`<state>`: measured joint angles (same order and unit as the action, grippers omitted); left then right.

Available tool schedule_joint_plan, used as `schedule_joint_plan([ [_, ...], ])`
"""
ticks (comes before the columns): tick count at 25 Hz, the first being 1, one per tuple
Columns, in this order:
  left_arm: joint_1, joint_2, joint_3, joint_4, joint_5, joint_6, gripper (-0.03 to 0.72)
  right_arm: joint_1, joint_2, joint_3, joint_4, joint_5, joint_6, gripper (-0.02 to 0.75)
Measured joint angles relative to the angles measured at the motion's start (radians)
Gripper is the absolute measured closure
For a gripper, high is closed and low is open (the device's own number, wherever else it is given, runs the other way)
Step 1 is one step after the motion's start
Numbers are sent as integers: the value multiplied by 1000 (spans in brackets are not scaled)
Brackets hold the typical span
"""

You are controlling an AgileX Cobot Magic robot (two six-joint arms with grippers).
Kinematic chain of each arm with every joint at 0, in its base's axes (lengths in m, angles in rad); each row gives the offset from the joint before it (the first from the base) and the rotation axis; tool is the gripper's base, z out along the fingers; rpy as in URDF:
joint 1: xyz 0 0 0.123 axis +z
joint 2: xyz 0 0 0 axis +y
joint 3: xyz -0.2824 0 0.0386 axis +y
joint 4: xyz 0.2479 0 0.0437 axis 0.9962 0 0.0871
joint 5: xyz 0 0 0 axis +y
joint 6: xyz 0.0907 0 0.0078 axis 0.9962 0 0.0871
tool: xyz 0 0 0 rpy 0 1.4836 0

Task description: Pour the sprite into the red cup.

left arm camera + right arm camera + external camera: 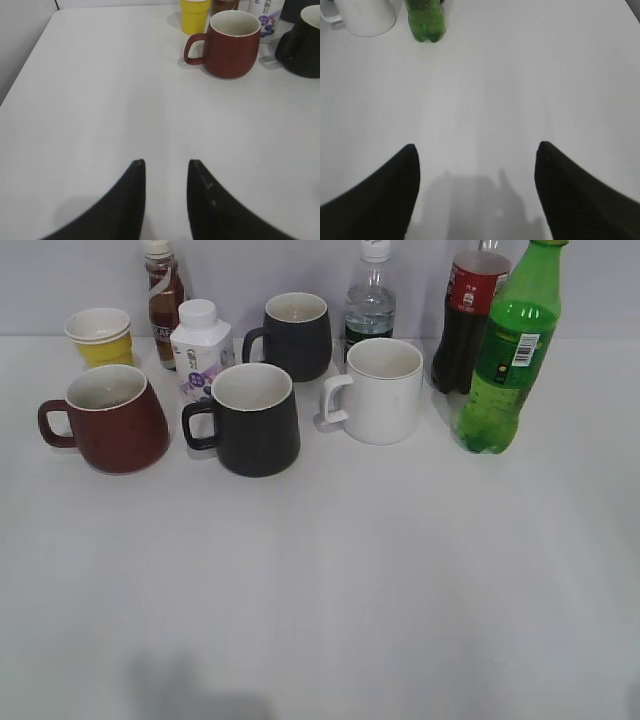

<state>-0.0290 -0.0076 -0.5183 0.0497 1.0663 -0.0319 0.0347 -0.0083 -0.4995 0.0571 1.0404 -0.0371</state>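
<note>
The sprite, a tall green bottle with a green label and barcode patch, stands upright at the right rear of the white table; its base shows in the right wrist view. The red cup, a squat maroon mug with a white inside, stands at the left with its handle to the left; it also shows in the left wrist view. My left gripper is open and empty over bare table, well short of the cup. My right gripper is wide open and empty, well short of the bottle. Neither gripper shows in the exterior view.
A black mug, a second black mug and a white mug stand between cup and sprite. Behind are a yellow paper cup, a white small bottle, a brown bottle, a clear bottle and a cola bottle.
</note>
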Motion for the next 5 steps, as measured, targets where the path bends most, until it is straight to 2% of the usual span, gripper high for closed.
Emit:
schedule_joint_plan([
  [5,0,0,0,0,0,0,460,0,0,0,0,0,0,202],
])
